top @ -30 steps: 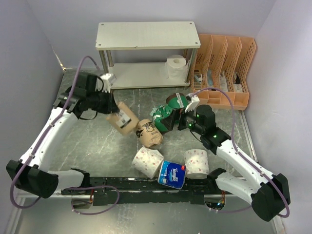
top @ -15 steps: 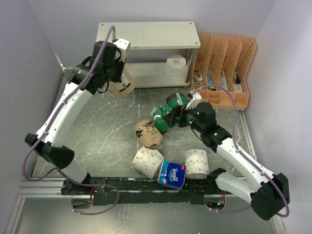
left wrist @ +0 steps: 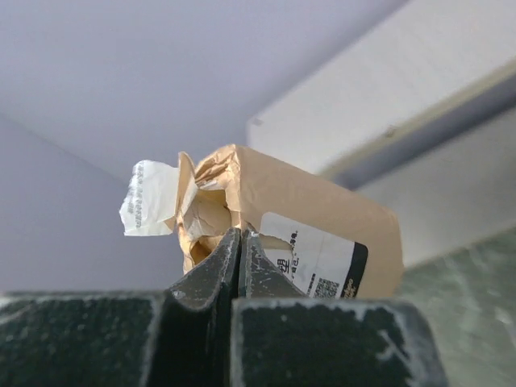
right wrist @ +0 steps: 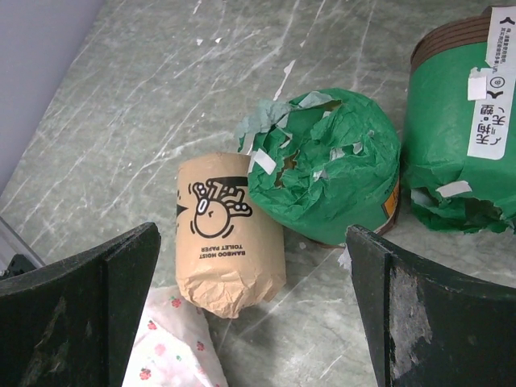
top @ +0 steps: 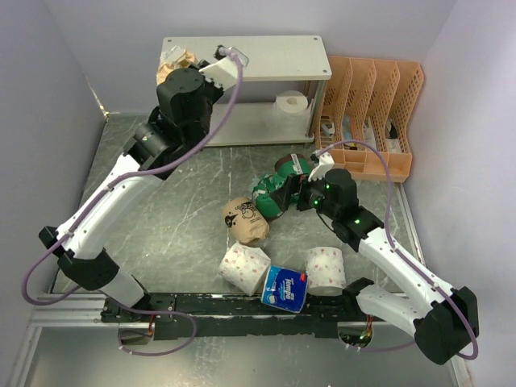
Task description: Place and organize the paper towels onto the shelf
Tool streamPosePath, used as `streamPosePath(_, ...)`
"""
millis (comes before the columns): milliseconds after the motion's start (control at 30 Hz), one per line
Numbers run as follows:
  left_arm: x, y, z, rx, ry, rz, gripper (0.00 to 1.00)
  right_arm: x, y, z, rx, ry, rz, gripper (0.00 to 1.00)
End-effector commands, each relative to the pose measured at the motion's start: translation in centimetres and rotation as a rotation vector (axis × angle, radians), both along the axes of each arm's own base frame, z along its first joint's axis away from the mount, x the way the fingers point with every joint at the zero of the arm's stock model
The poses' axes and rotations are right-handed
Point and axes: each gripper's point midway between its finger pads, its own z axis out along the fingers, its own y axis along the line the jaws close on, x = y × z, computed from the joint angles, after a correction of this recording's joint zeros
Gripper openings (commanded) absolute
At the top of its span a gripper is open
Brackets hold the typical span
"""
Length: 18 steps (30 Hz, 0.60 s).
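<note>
Left hand: we see the left gripper (left wrist: 240, 246) with its fingers pressed together, pinching the crumpled paper end of a brown-wrapped roll (left wrist: 306, 222).
Held roll: it hangs at the left end of the top board of the shelf (top: 258, 56), with its white label facing the wrist camera. We cannot tell whether it touches the board.
Right hand: the right gripper (right wrist: 250, 234) is spread wide and low over the table (top: 177, 226), holding nothing.
Ahead of the right fingers: a torn green roll (right wrist: 326, 173) lies on its side, with a second brown roll (right wrist: 228, 242) just beside it on the left and a second green roll (right wrist: 455, 137) close on the right.
Lower shelf board: one plain white roll (top: 292, 109) stands upright near the right end.
Near edge of the table: we find a flowered white roll (top: 244, 268), a blue-wrapped roll (top: 285, 288) and a dotted white roll (top: 325, 268) close together in a row, with the blue one in the middle.
Right of the shelf: an orange file organizer (top: 371, 105) stands just beside it.
</note>
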Motion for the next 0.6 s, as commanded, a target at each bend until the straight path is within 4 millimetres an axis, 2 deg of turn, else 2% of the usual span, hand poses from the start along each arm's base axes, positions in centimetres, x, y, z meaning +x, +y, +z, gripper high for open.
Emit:
streamPosePath(0,-0.2,3.2,6.7,0.153,-0.268,0.236,0.07,0.2,0.0,0.7,0.023,-0.023,0.001,0.99)
streamPosePath(133,2.3,1.2,8.2,0.211,-0.335,0.233,0.07,-0.2,0.8,0.7,0.032,-0.021,0.054,0.99)
streamPosePath(167,3.0,0.9,8.2,0.212,-0.34,0.222,0.07,-0.4,1.0,0.7,0.014,-0.014,0.082,0.99)
streamPosePath(233,4.7,0.7,7.7,0.194,-0.33,0.21,0.07,0.1,0.2,0.6,-0.077,0.016,0.063,0.97)
streamPosePath(367,8.1,1.1,6.6,0.164,-0.322,0.187,0.07,2.1,-4.1,2.0,-0.238,0.044,-0.171,0.97)
streamPosePath(400,9.2,1.8,6.3,0.158,-0.33,0.197,0.07,2.2,-4.5,2.8,-0.245,0.036,-0.189,0.97)
streamPosePath(533,12.4,3.2,4.7,0.123,-0.3,0.19,0.07,1.3,-3.1,5.3,-0.148,-0.018,-0.118,0.97)
streamPosePath(567,12.8,3.4,4.7,0.112,-0.303,0.185,0.07,0.9,-2.7,4.5,-0.136,-0.005,-0.098,0.97)
